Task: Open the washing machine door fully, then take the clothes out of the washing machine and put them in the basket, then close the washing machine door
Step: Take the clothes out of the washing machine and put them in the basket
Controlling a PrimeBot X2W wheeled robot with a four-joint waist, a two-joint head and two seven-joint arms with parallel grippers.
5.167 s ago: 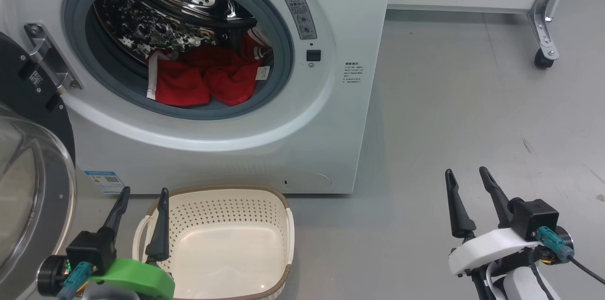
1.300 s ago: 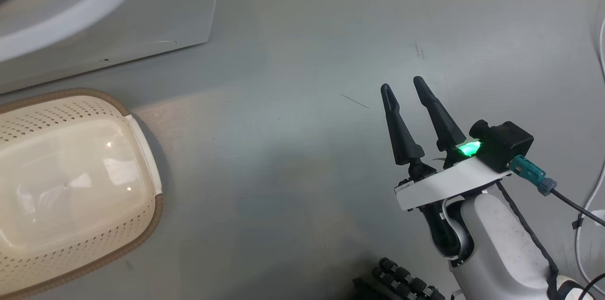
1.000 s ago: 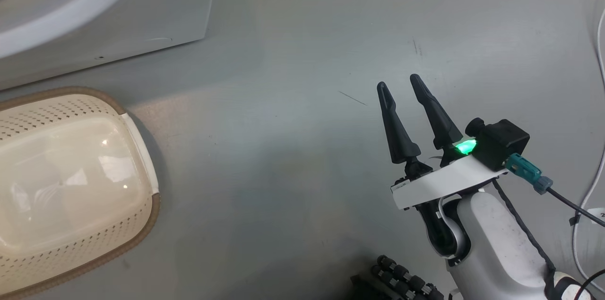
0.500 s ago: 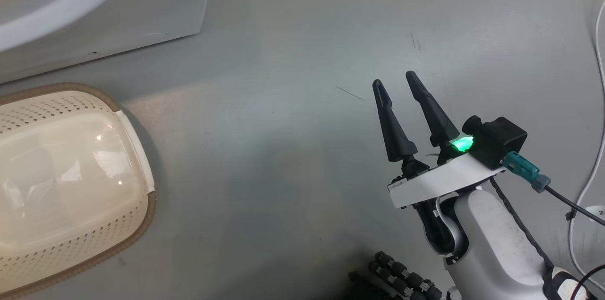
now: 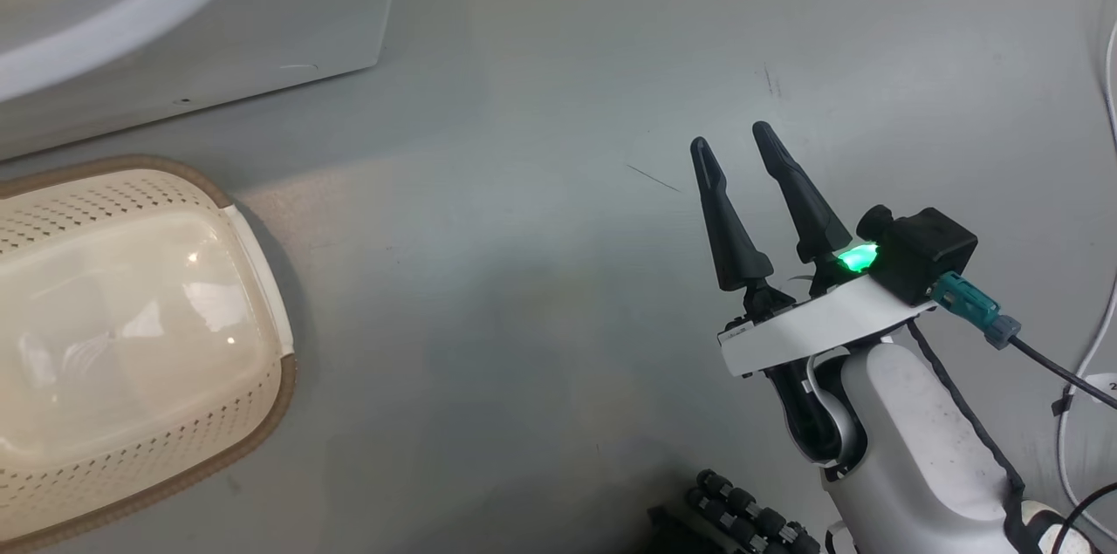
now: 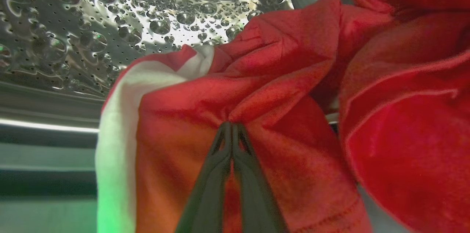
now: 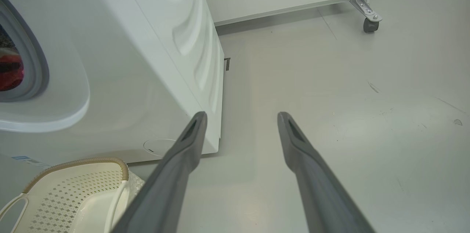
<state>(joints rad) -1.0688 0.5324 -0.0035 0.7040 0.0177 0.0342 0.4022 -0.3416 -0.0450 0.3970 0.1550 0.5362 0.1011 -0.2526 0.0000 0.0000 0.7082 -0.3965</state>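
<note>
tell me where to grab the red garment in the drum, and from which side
Pinch the raised fold at the middle of the red garment, coming in from the front opening: creases gather there into a thin ridge. The left gripper is shut on it.

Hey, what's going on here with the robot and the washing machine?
The robot is unloading the washing machine. Its left pincer is inside the steel drum, shut on a fold of the red clothes lying there. The right pincer is open and holds nothing, hanging above the floor beside the machine. The basket stands on the floor by the machine; the part in view has no clothes in it.
</note>
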